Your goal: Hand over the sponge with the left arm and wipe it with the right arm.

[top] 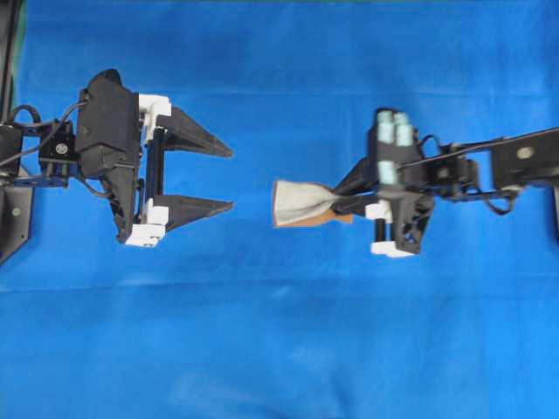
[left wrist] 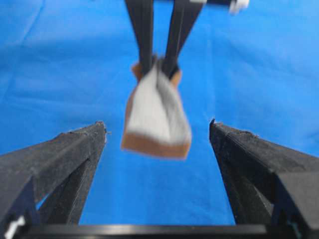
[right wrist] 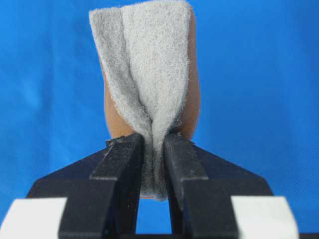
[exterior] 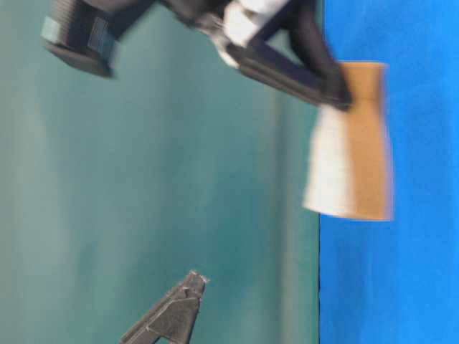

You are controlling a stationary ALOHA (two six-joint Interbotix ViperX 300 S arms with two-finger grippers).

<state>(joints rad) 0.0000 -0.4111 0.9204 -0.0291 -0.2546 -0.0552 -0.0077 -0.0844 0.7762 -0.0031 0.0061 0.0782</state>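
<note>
Pinching the sponge [top: 299, 202] at one end, the right gripper [top: 342, 202] holds it above the blue cloth [top: 279, 349]; the left gripper [top: 229, 179] gapes empty nearby; wiping well wants a flat, lowered pad.

You're looking at a robot test bench — a lab setup rather than a home or shop. A plain blue cloth [top: 279, 332] covers the whole work surface, smooth and uniform like a staged backdrop. Two black robot arms face each other across it, the left arm [top: 105, 148] and the right arm [top: 472, 166] — and behind the bench stands a bare teal wall [exterior: 179, 179].
</note>
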